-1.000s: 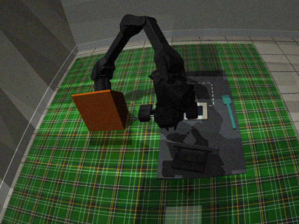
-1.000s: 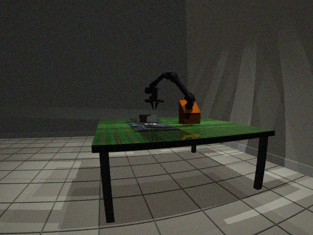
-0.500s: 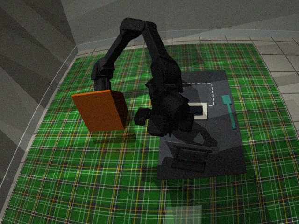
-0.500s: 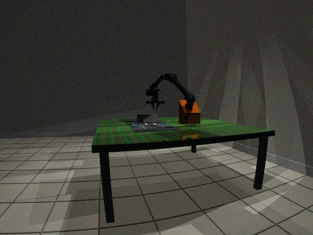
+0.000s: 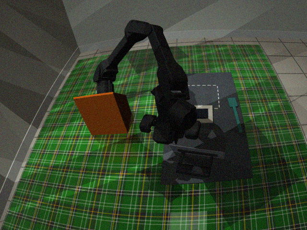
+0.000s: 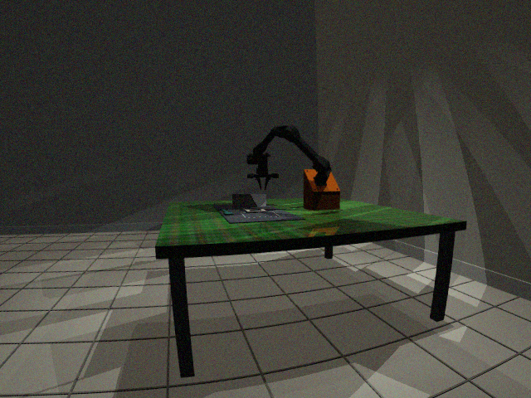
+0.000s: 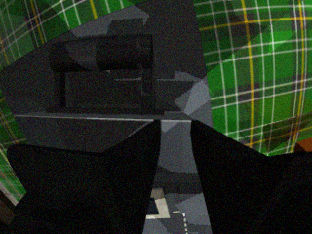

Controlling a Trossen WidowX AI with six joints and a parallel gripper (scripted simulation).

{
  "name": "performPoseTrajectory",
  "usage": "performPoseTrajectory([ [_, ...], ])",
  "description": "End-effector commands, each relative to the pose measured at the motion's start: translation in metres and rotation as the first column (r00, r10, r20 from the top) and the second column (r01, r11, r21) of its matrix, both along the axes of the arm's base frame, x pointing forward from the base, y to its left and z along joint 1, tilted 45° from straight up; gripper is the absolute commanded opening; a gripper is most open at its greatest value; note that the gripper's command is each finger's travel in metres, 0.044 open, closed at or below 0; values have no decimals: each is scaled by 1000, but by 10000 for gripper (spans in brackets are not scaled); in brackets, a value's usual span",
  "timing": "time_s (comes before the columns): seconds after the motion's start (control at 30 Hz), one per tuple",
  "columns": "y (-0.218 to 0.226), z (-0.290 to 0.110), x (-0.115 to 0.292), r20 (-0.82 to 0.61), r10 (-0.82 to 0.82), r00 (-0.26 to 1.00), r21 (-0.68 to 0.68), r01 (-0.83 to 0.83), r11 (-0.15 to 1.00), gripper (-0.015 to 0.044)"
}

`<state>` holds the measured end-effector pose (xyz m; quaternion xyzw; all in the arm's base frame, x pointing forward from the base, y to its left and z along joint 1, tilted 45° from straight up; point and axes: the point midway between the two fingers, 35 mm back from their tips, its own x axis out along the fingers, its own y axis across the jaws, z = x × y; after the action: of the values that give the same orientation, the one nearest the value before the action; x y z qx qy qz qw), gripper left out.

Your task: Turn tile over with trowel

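The cream tile (image 5: 210,113) (image 6: 255,210) (image 7: 163,209) lies flat with its dark square up, beside the dashed outline (image 5: 218,96) (image 7: 185,223), partly hidden by the arm. A teal flat-bladed tool with a thin handle (image 5: 235,114) (image 6: 226,211) lies on the dark mat (image 5: 235,160) (image 6: 240,220) (image 7: 194,104) beyond the tile. A dark plate (image 5: 198,151) (image 6: 248,200) (image 7: 102,54) stands on edge on the mat, with a bar handle (image 5: 193,170) on the side away from the tile. My gripper (image 5: 175,142) (image 6: 262,188) (image 7: 175,127) points down above the mat near the plate, fingers slightly apart, holding nothing.
The orange arm base (image 5: 106,116) (image 6: 321,196) stands on the green plaid table (image 5: 99,173) (image 6: 192,231), beside the mat. The upright plate rises from the mat below the gripper. A pale square patch (image 5: 188,220) shows at the table's near side.
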<state>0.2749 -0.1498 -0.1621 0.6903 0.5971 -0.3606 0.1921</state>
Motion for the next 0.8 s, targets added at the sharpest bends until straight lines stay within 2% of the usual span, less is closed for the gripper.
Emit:
performPoseTrajectory([
  [0.0, 3, -4, 2, 0, -9, 1000, 3, 9, 1000, 100],
  [0.77, 24, -13, 7, 0, -11, 1000, 6, 11, 1000, 100],
])
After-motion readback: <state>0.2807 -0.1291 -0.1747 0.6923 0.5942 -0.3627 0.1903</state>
